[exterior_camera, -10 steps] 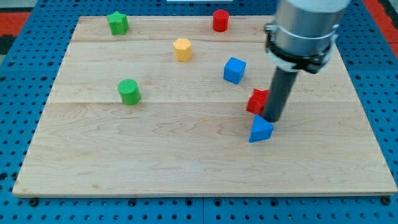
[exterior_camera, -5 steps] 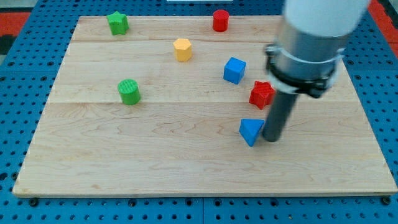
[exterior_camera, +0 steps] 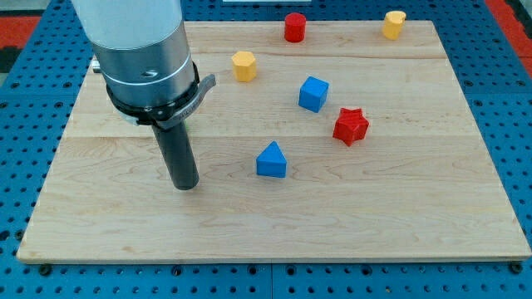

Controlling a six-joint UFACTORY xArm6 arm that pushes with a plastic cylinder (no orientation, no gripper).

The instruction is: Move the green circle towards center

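A grey metal cylinder, ringed by a black clamp, ends in my tip (exterior_camera: 184,186).

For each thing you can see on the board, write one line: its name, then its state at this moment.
My tip: on the board, view's left of the blue triangle, apart from it.
Blue triangle: resting near the centre.
Blue cube: resting, untouched.
Red star: resting, untouched.
Red cylinder: upright at the top edge.
Yellow hexagon: resting, untouched.
Yellow block: top right.
Green circle: hidden behind the arm.
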